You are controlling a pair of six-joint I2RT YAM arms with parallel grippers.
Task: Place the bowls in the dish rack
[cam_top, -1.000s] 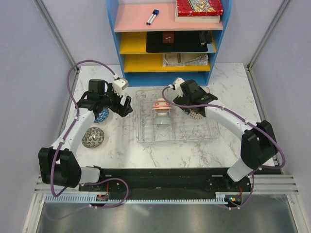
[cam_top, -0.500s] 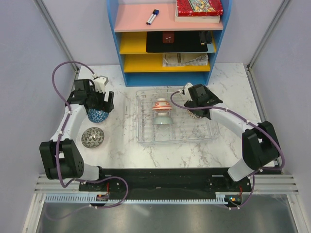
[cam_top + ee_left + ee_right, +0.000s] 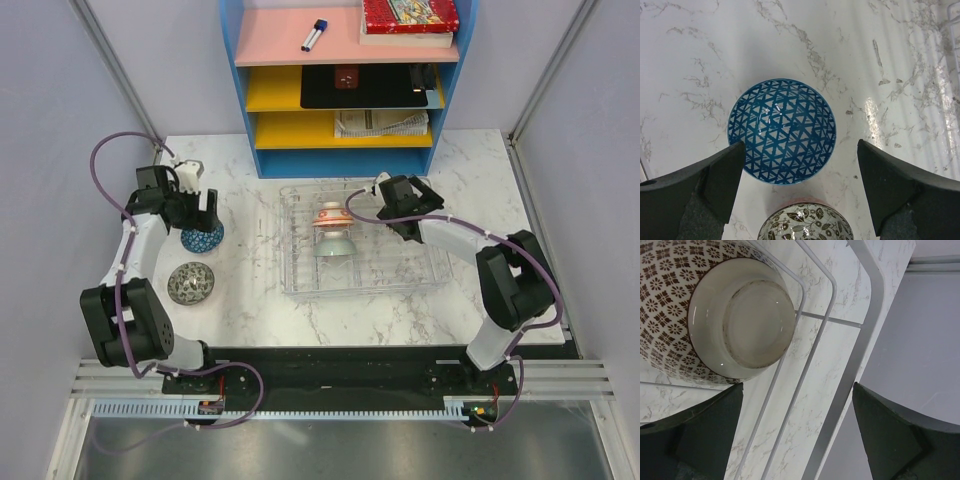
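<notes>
Marble table (image 3: 250, 310); left end effector (image 3: 800, 150) wide over blue bowl (image 3: 782, 131), right end effector (image 3: 797, 390) wide, empty

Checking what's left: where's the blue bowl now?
In the top view the blue bowl sits on the table left of the dish rack, under the open left gripper, beyond the floral bowl.

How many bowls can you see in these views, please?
5: a blue bowl and a floral bowl on the table at left; an orange-red bowl, a grey-green bowl and a brown-patterned bowl in the dish rack. Others may be hidden.
</notes>
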